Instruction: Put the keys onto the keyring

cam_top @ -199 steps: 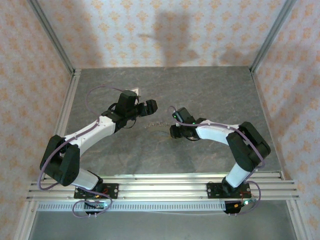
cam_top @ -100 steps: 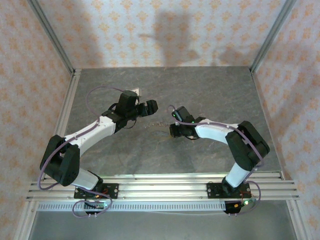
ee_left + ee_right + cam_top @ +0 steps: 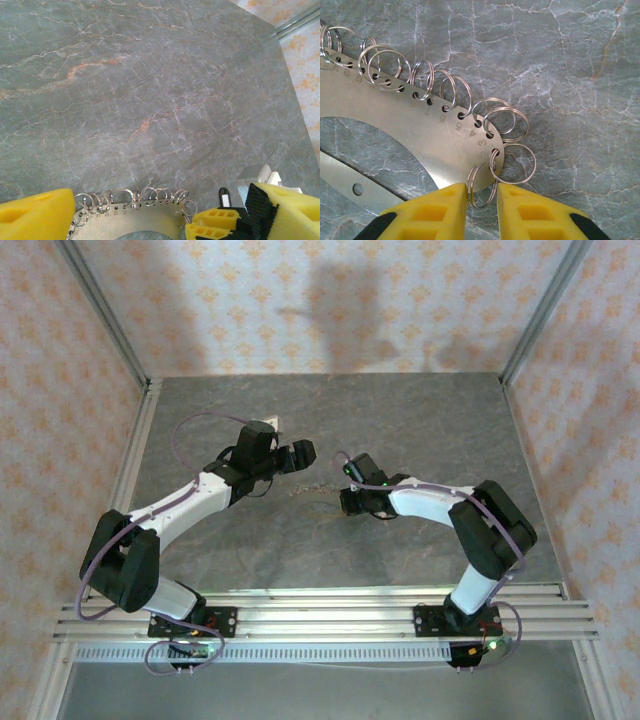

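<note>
1. Progress: the lowest ring sits between my right gripper's jaws. Many rings are threaded already, so I judge the task under way.
2. Right gripper: jaws narrowly flank the keyring [image 3: 482, 182] at the plate [image 3: 395, 125] end. I cannot tell whether they are clamped on it.
3. Left gripper [image 3: 160, 210]: jaws wide apart, holding nothing.
4. Materials: keyring thin silvery wire; plate flat, curved, numbered holes; desk [image 3: 150, 75] grey, veined.

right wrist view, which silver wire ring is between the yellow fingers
The lowest silver ring, at the tip of the flat silvery metal plate; the other rings line its edge.
</note>
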Controlling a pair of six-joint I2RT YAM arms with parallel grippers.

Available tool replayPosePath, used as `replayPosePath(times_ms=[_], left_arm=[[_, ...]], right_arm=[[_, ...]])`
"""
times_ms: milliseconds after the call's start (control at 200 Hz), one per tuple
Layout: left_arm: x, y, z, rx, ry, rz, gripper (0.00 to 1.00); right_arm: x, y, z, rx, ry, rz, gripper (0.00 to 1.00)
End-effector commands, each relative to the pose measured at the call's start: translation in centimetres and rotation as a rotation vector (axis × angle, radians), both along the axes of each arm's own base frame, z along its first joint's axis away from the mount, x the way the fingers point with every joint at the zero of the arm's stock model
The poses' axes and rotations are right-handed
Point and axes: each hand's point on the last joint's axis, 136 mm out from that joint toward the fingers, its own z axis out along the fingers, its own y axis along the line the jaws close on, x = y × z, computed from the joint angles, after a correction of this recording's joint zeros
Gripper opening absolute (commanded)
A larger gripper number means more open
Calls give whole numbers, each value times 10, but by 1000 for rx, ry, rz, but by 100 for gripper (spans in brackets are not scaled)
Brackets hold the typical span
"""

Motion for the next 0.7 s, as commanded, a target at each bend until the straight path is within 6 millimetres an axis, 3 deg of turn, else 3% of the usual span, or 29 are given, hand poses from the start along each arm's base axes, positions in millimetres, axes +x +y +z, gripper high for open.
replayPosePath(times_ms=[0,230,420,485,580,696], left_arm=[[2,-4,1,-3,-14,-3,90],[2,-4,1,-3,-14,-2,90],[2,-3,0,-1,-13,-1,90],[3,-2,0,0,-13,8,90],[5,3,4,6,-9,46,90],[9,11,21,15,-18,101,91]], right_arm=[[5,-2,1,-35,-12,-5,19],[5,-2,1,-38,-13,-5,13],[4,-2,1,-38,-11,1,0],[5,-2,3,-39,-14,3,0],[6,-1,17,-36,-33,18,0],[12,6,60,4,-98,53,0]])
